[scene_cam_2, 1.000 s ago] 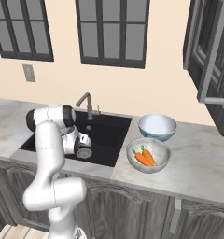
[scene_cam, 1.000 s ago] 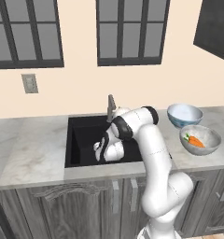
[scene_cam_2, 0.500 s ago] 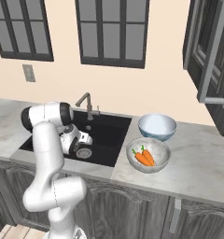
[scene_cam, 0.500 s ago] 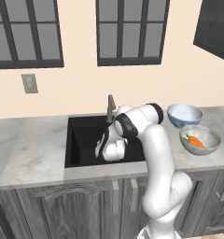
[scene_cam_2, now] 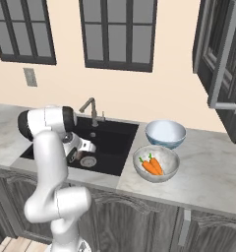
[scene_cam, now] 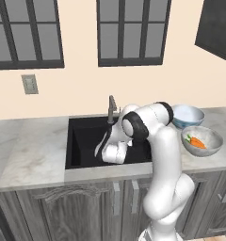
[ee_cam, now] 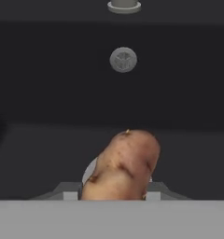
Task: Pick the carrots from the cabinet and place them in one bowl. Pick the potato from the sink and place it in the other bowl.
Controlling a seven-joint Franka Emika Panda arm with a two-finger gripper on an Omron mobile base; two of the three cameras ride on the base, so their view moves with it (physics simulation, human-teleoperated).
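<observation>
No readable text in any view.
There is no label, brand, number or sign that can be read on the surfaces in view; all are plain, and the small marks are too blurred to read.

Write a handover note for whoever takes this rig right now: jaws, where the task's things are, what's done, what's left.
Gripper: down in the sink, jaws closing around the potato, which sits between the finger tips; a firm grip is not yet certain.
Carrots: both lie in the mottled grey bowl on the counter right of the sink.
Pale blue bowl: behind the grey bowl, nothing in it.
Cabinet: door stands open.
Done: the carrots step.
Left: secure the potato, lift it out of the sink, place it in the pale blue bowl.
</observation>
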